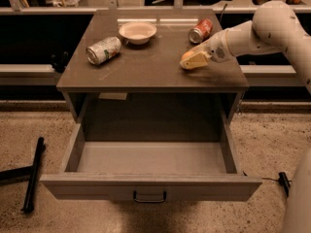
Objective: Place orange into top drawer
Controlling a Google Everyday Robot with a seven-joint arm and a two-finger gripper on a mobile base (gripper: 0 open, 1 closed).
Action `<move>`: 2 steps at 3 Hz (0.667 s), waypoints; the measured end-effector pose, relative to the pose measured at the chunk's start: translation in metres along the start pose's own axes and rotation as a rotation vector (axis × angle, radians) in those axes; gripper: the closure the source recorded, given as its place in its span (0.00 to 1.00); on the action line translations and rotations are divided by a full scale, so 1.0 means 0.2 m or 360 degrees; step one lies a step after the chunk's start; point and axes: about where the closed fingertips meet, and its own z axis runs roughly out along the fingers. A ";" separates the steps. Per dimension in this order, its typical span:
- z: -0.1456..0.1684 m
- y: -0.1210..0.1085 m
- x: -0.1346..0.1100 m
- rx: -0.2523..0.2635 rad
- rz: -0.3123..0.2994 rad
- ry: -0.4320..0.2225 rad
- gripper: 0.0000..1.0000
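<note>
The orange (186, 57) rests on the cabinet top (146, 72) at its right side. My gripper (194, 61) reaches in from the right on the white arm (272, 28) and is right at the orange, covering its right and front side. The top drawer (150, 159) is pulled out wide below the cabinet top. Its pale grey floor is bare and its small dark handle (149, 197) is on the front panel.
On the cabinet top a red soda can (200, 31) lies behind the orange, a white bowl (138, 32) stands at the back middle, and a crushed silver can (103, 50) lies at the left. A black bar (33, 174) lies on the floor at the left.
</note>
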 end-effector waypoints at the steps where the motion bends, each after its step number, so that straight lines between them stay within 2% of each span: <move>1: 0.00 0.04 -0.02 -0.0020 -0.0002 -0.0026 0.73; 2: -0.17 0.14 -0.11 -0.0008 -0.0096 -0.0121 0.97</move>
